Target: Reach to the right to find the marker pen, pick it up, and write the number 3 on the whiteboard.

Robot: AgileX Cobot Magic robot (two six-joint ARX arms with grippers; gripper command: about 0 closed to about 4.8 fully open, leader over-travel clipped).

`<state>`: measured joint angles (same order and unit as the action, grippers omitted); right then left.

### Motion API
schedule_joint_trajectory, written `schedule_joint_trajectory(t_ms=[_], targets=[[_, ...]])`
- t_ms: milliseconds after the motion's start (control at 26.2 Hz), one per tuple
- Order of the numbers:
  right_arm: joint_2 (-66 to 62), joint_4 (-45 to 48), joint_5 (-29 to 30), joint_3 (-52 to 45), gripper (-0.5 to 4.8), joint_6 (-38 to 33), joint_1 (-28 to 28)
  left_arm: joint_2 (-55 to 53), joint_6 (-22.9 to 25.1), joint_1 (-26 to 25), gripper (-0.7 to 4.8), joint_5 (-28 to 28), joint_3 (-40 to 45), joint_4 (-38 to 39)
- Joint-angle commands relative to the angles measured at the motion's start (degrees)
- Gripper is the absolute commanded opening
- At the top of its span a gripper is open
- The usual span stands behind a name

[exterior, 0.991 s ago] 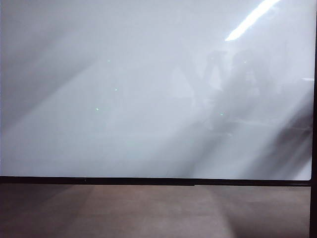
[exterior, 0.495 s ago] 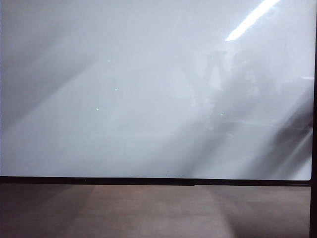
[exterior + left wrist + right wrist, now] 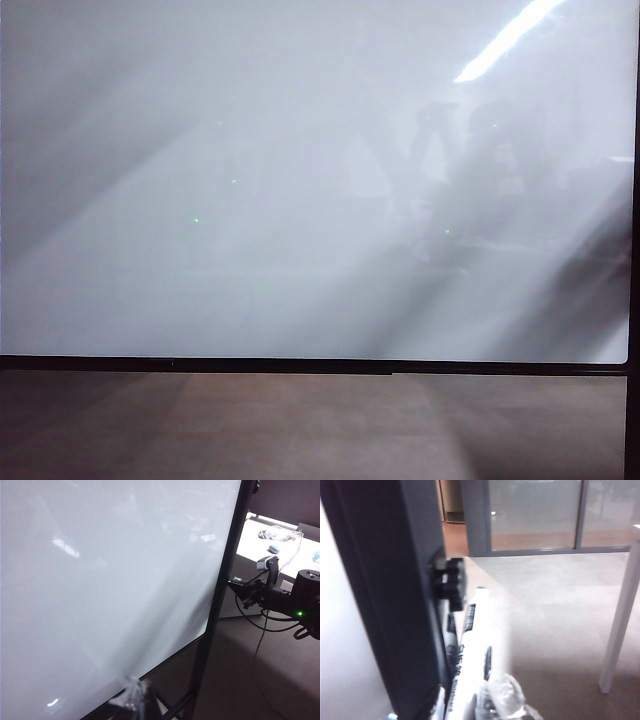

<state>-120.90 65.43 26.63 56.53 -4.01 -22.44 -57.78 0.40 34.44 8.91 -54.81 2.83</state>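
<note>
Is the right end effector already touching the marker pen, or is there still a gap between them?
Cannot tell. In the right wrist view the marker pen lies close beside the right end effector and the whiteboard frame, but blur hides any contact or gap.

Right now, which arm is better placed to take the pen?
Right. In its wrist view the right gripper sits at the pen, beside the whiteboard frame. The left gripper faces the whiteboard, no pen near it.

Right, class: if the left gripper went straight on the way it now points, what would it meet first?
Most likely the whiteboard: the left gripper faces its glossy white face near the lower frame. Depth is unclear. The right gripper is beside the board's frame, at the marker pen.
</note>
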Motion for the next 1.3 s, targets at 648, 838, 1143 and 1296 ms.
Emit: schedule_joint_trajectory(t_ms=[648, 838, 1143, 1296], targets=[[0.33, 0.37, 0.26, 0.17, 1.47, -0.04, 0.11, 0.13, 0.24, 0.09, -0.05, 0.33, -0.11, -0.35], [0.33, 0.37, 0.02, 0.17, 1.03, -0.04, 0.11, 0.13, 0.24, 0.09, -0.05, 0.33, -0.11, -0.35], [0.33, 0.35, 0.02, 0.17, 0.83, -0.04, 0.11, 0.13, 0.24, 0.09, -0.05, 0.33, -0.11, -0.35], [0.33, 0.35, 0.04, 0.17, 0.83, -0.04, 0.11, 0.13, 0.24, 0.09, -0.05, 0.33, -0.11, -0.33]])
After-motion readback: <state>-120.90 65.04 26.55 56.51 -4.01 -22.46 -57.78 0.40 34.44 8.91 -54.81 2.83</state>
